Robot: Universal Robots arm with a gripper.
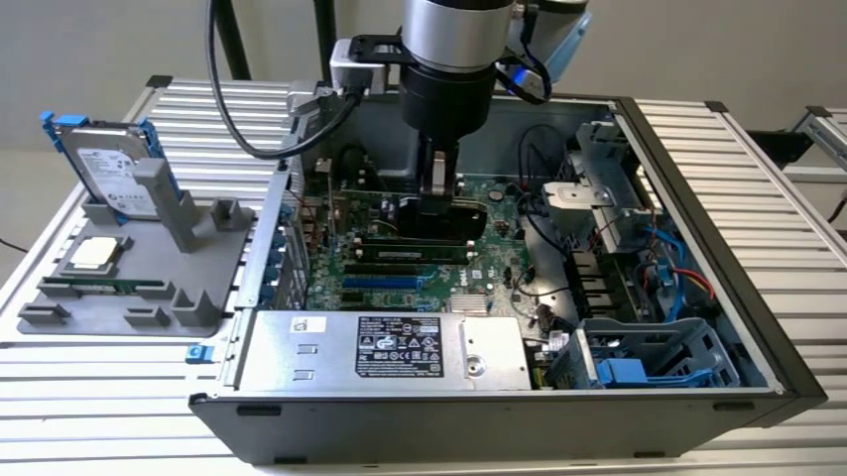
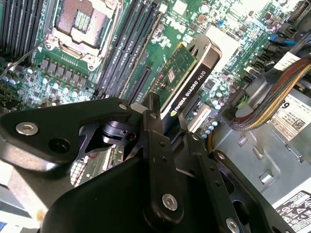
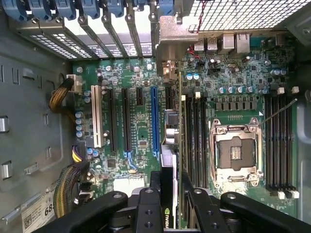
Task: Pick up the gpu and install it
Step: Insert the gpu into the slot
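The gpu [image 2: 187, 73] is a green card with a black shroud. It stands on edge inside the open computer case, over the expansion slots of the green motherboard [image 3: 136, 136]. In the first wrist view the gpu [image 3: 178, 145] shows edge-on, between the blue slot and the dark memory slots, with its silver bracket toward the case's rear wall. My gripper [image 2: 167, 119] is shut on the card's near end, one black finger on each face. In the exterior view my gripper [image 1: 443, 203] reaches straight down into the case. Whether the card sits in a slot I cannot tell.
A power supply [image 1: 384, 347] lies along the case's near side, and a blue drive cage [image 1: 649, 357] sits at the exterior view's right. Cable bundles [image 3: 68, 184] lie beside the board. Left of the case, a grey fixture [image 1: 133, 288] holds a hard drive [image 1: 113, 169] and a processor [image 1: 95, 253].
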